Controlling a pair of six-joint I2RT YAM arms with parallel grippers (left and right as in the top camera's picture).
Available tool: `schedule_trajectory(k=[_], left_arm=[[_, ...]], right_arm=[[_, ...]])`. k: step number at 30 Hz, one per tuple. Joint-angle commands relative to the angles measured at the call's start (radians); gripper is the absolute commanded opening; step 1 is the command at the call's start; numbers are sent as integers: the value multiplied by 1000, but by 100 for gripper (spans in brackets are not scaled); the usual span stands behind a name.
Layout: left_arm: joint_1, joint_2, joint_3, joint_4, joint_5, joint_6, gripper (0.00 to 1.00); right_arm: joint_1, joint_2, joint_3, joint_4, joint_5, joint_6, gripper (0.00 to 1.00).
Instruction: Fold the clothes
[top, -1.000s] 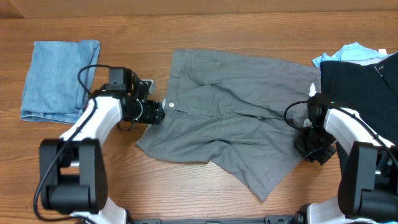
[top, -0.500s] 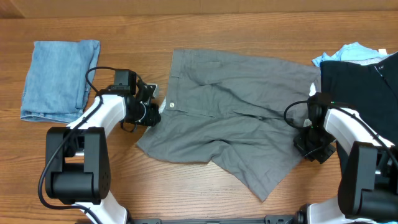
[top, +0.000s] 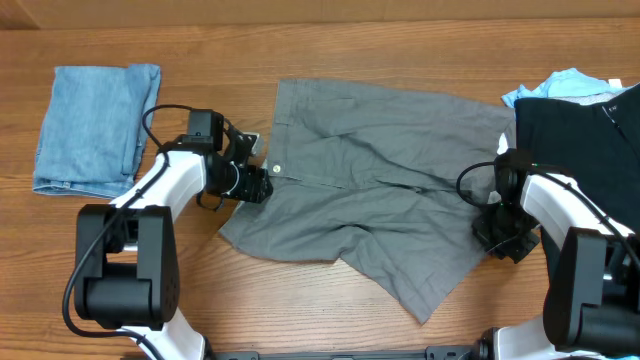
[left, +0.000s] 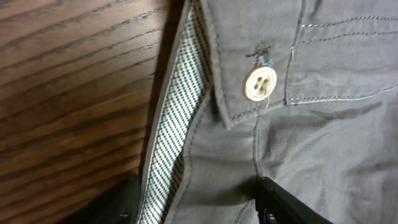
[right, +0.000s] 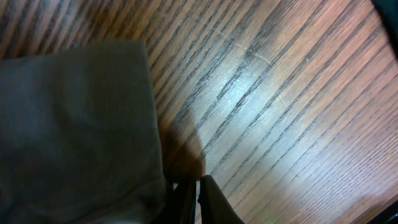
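The left gripper (left: 199, 190) was closing, with the striped waist edge of the grey shorts (top: 380, 190) between its fingers, at the shorts' 9 o'clock side. A pale button (left: 259, 83) was seen just past it. The right gripper (right: 199, 186) was closed at the shorts' 4 o'clock edge; whether cloth was pinched could not be told. The shorts were spread mid-counter (top: 300, 50).

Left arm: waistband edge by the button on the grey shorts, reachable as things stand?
Likely yes. The left gripper is open right at the waistband edge of the grey shorts, next to the button, with nothing lying over it.
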Motion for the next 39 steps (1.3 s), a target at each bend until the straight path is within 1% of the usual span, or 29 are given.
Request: schedule_trajectory(k=[1,3,5,6,7,8,9,10,12,13,15,16,18,19,20,22,24,27,29,32,34,35,36,37,39], left_arm=[[-50,34,-28,-10,-31,37,59],[-69,34,-28,-10,-32,63,52],[-80,34,-28,-11,-48,65,48],[-85,34,-28,-12,-65,65,43],[-85,34,-27,-13,-79,64,37],[-85,34,-27,-13,-80,64,29],[-84,34,-27,-13,-80,64,17],[-84,34,-27,-13,-84,64,12],[-84,34,-23,6,-94,64,9],[-84,34,-18,11,-127,53,8],[-84,34,-10,17,-248,-15,7],[-83,34,-8,23,-346,-64,7],[-83,34,-8,27,-507,-132,9],[-79,34,-8,30,-565,-166,10],[-71,34,-8,33,-590,-191,11],[-52,34,-8,34,-602,-235,11],[-15,34,-8,31,-599,-304,12],[37,34,-8,8,-592,-370,15],[63,34,-8,-5,-560,-375,17],[86,26,5,-10,-478,-374,31],[84,10,38,-32,-438,-374,48],[81,-5,62,-49,-422,-375,55],[77,-21,84,-63,-414,-376,65],[76,-42,111,-83,-411,-388,72],[76,-98,180,-128,-406,-405,82]], right_arm=[[0,-8,-3,6,0,-3,8],[0,-8,-3,6,0,-3,8],[0,-8,-3,6,0,-3,8],[0,-8,-3,5,0,-3,8],[0,-8,-3,5,0,-3,8],[0,-8,-3,6,0,-3,8],[0,-8,-3,6,0,-3,8],[0,-8,-3,6,0,-3,8],[0,-8,-3,9,0,-3,8],[0,-8,-3,9,-1,-3,8],[0,-8,-3,9,-1,-3,7],[0,-8,-3,9,-2,-3,7],[0,-8,-3,10,-11,-4,6],[0,-8,-3,10,-12,-4,6],[0,-8,-3,11,-14,-11,4],[1,-8,-3,27,-58,-68,4],[1,-8,-3,47,-117,-126,4],[1,-8,-3,62,-148,-158,4],[1,-8,0,66,-148,-159,4],[1,-8,43,52,-165,-181,4],[1,-8,113,30,-234,-258,4],[1,-8,147,18,-265,-291,4],[1,-8,181,13,-293,-320,5],[1,-8,218,15,-318,-360,9],[1,-8,288,24,-351,-399,16]])
